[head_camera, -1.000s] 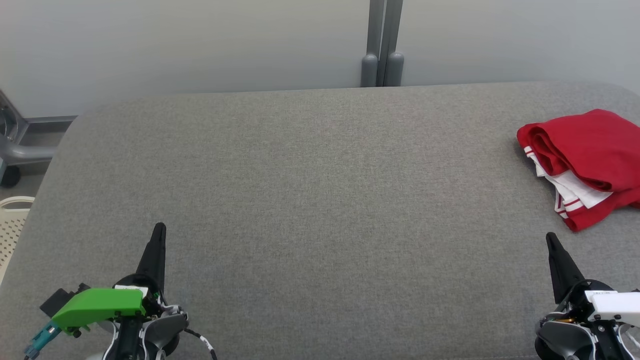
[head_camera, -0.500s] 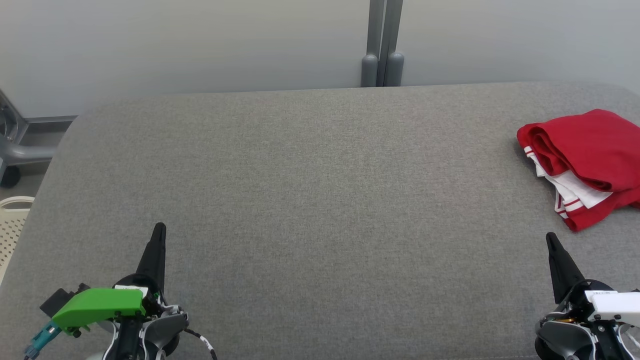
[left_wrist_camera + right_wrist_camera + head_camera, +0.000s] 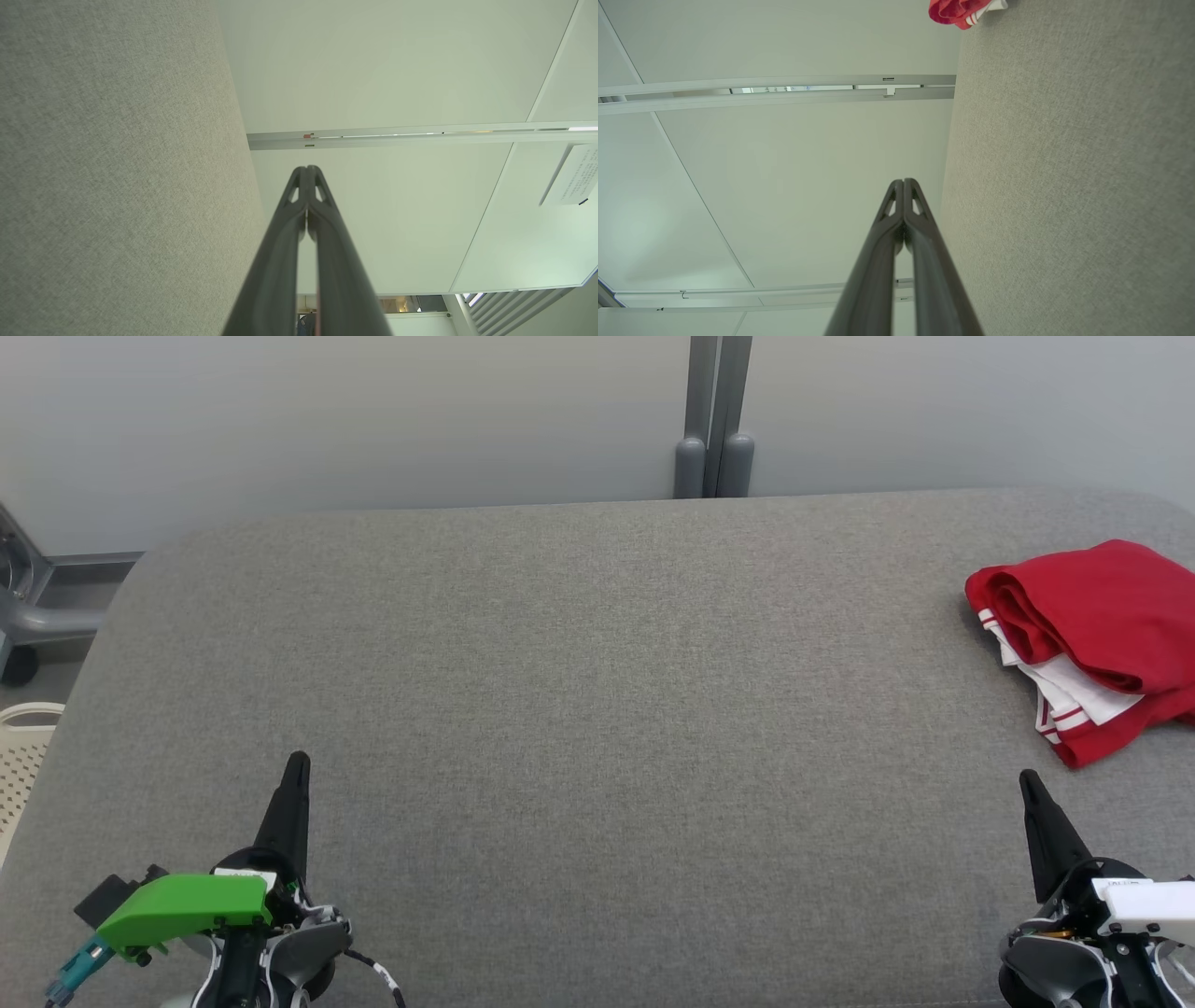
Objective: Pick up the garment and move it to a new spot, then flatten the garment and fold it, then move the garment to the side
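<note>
Basket (image 3: 23,756): pale, perforated, at the far left edge of the head view, beside the worktop's left end.
Grey frame (image 3: 42,616): stands on a dark wheel beyond the basket, against the wall.
Left jaws: pressed fully together and holding nothing. The two dark fingers (image 3: 288,812) read as one spike at the lower left of the head view, pointing up that view over bare grey fabric. A green cover (image 3: 182,905) sits on the wrist behind them.
Left wrist view: the fingers (image 3: 280,261) meet at their tips with no gap there; the worktop (image 3: 117,163) fills the view's left side and pale wall panels lie beyond.
Worktop (image 3: 597,709): grey woven fabric with rounded corners, bare between the two arms.
Post (image 3: 714,420): a grey upright against the pale wall, behind the worktop's far edge.
Garment (image 3: 1102,616): red with white parts and red-and-white striped trim, bundled in loose folds at the worktop's right end, partly cut off by the head view's right edge.
Right jaws: closed tight on nothing, fingers (image 3: 1050,840) at the lower right pointing up the head view.
Garment to left jaws: well apart, across the worktop.
Garment to right jaws: ahead of the fingertips and slightly to their right, its near striped corner close by, not touching.
Right wrist view: fingers (image 3: 873,266) shut; the garment (image 3: 952,11) shows at the top edge, with bare worktop (image 3: 1064,163) between it and the tips.
</note>
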Robot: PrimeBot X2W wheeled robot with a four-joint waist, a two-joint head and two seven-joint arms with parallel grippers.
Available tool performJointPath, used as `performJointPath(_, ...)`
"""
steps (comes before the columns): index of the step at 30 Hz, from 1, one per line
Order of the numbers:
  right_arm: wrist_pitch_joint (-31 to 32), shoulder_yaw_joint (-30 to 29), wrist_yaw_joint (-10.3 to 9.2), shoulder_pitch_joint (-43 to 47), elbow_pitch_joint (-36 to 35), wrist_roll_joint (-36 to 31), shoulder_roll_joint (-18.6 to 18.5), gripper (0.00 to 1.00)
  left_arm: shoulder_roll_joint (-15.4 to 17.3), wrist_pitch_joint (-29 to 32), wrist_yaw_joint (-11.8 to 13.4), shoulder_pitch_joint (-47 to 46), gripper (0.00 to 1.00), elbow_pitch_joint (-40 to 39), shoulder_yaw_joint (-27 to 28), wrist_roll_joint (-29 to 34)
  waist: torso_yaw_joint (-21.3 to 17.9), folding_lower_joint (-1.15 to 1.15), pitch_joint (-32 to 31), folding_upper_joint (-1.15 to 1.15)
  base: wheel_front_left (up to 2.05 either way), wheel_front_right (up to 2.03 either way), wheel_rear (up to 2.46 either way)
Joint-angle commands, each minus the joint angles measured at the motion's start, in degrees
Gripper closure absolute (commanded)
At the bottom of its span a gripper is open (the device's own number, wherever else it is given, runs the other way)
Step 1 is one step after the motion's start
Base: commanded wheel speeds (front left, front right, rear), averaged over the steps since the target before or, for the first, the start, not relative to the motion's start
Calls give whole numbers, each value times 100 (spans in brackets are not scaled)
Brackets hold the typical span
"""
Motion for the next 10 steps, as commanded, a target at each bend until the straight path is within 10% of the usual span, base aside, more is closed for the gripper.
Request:
performJointPath(1,19,-12,2,-36,-32,36,-26,100,2,12,-27,-61,100,-11,14,-35,0,0,0,0,0,0,0)
performJointPath(10,19,-11,2,-36,-32,36,-26,100,2,11,-27,-61,100,-12,14,-35,0,0,0,0,0,0,0)
